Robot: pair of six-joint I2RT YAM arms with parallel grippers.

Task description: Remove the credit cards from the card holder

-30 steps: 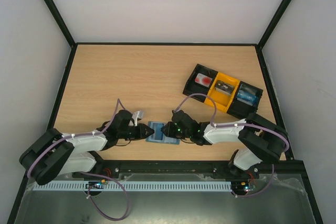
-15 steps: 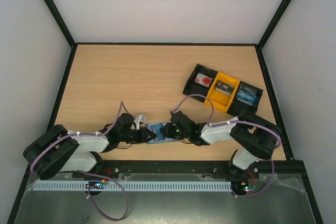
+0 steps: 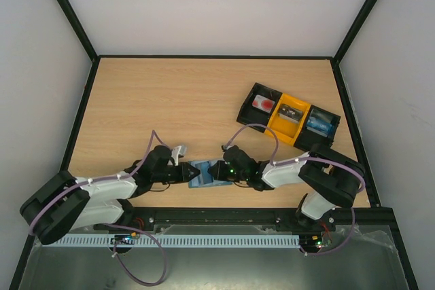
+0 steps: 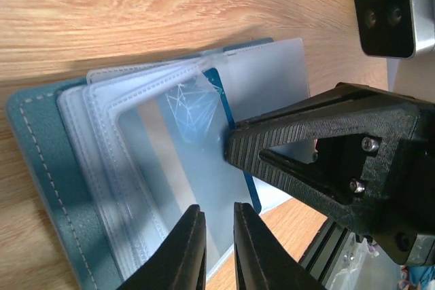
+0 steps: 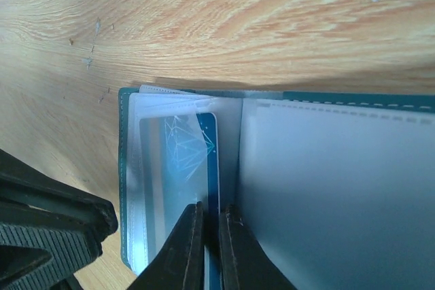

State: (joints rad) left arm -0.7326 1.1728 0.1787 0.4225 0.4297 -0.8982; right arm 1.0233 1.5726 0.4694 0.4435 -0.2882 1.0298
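The card holder (image 3: 202, 173) lies open near the front edge between both grippers. It has a teal cover (image 4: 41, 168) and clear plastic sleeves. A blue credit card (image 5: 212, 144) with a white line pattern sticks partly out of one sleeve, and it also shows in the left wrist view (image 4: 221, 97). My right gripper (image 5: 211, 236) is shut on the card's edge, at the holder's right side (image 3: 216, 171). My left gripper (image 4: 219, 242) is nearly closed, holds nothing and rests its tips on the sleeves at the holder's left side (image 3: 190, 174).
A black-and-yellow three-compartment tray (image 3: 242, 110) with small items stands at the back right. The table's front edge and a metal rail run just below the holder. Black frame posts border the table on both sides.
Both grippers have stayed at the card holder on the left and right. The holder shifted slightly left, and the left arm has stretched lower along the table.
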